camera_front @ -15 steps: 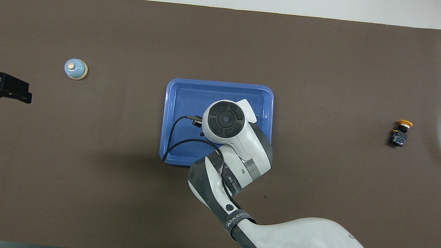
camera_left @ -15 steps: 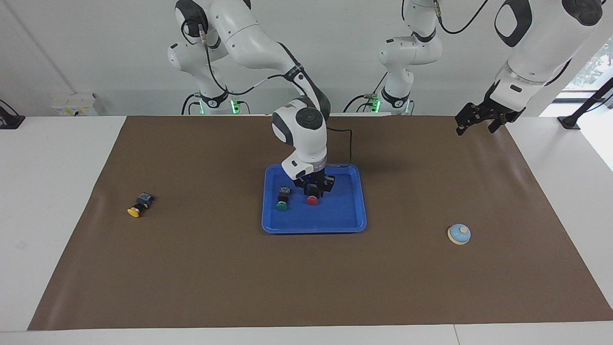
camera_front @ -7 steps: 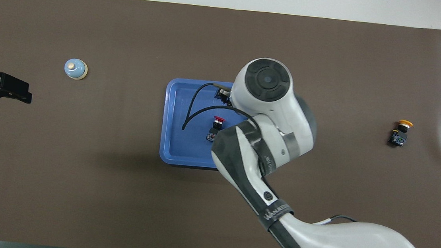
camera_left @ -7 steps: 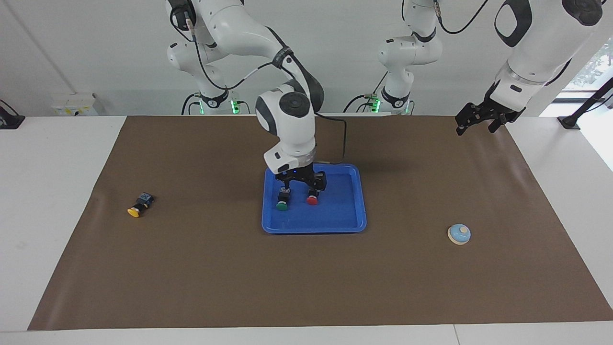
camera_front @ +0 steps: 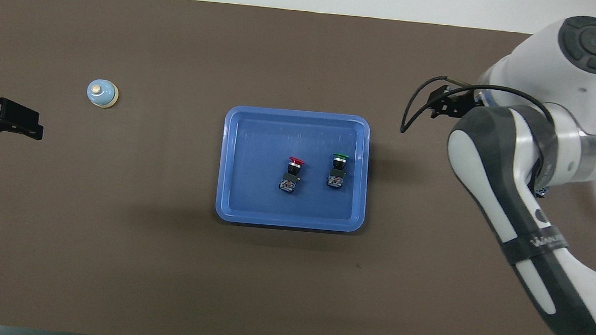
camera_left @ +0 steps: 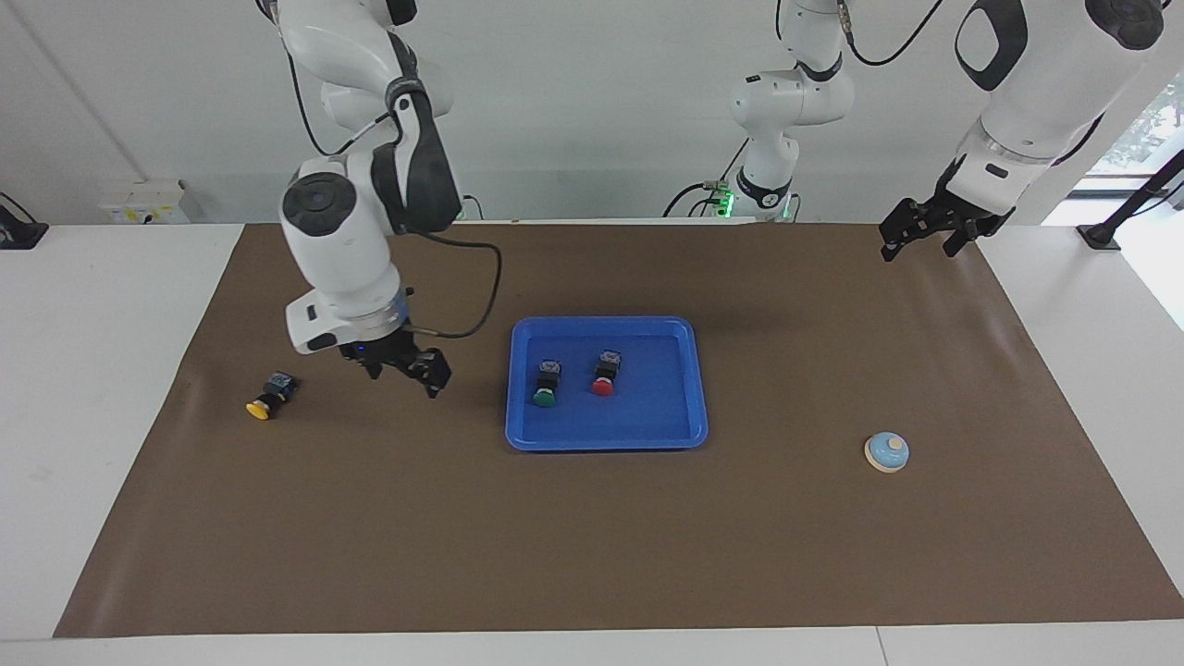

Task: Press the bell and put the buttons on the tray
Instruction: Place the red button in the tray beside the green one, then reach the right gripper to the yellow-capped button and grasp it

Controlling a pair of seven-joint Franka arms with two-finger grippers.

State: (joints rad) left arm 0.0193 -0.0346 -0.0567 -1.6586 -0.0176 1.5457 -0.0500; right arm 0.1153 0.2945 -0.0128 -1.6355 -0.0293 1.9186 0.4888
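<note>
The blue tray (camera_left: pixel 606 435) (camera_front: pixel 298 114) lies mid-mat with two buttons in it: the green one (camera_left: pixel 545 386) (camera_front: pixel 337 170) and the red one (camera_left: pixel 604 376) (camera_front: pixel 292 173). The yellow button (camera_left: pixel 267 396) lies on its side on the mat toward the right arm's end; in the overhead view the right arm covers it. My right gripper (camera_left: pixel 404 370) hangs open and empty over the mat between the tray and the yellow button. The light-blue bell (camera_left: pixel 887 452) (camera_front: pixel 102 93) stands toward the left arm's end. My left gripper (camera_left: pixel 918 248) (camera_front: pixel 32 127) waits open above the mat's edge at that end.
A brown mat (camera_left: pixel 592 536) covers most of the white table (camera_left: pixel 92 370). A black cable loops from the right arm's wrist. Bare mat surrounds the tray and the bell.
My right gripper opened and let go of the red button in the tray, rose, and swung toward the yellow button. The left arm has not moved.
</note>
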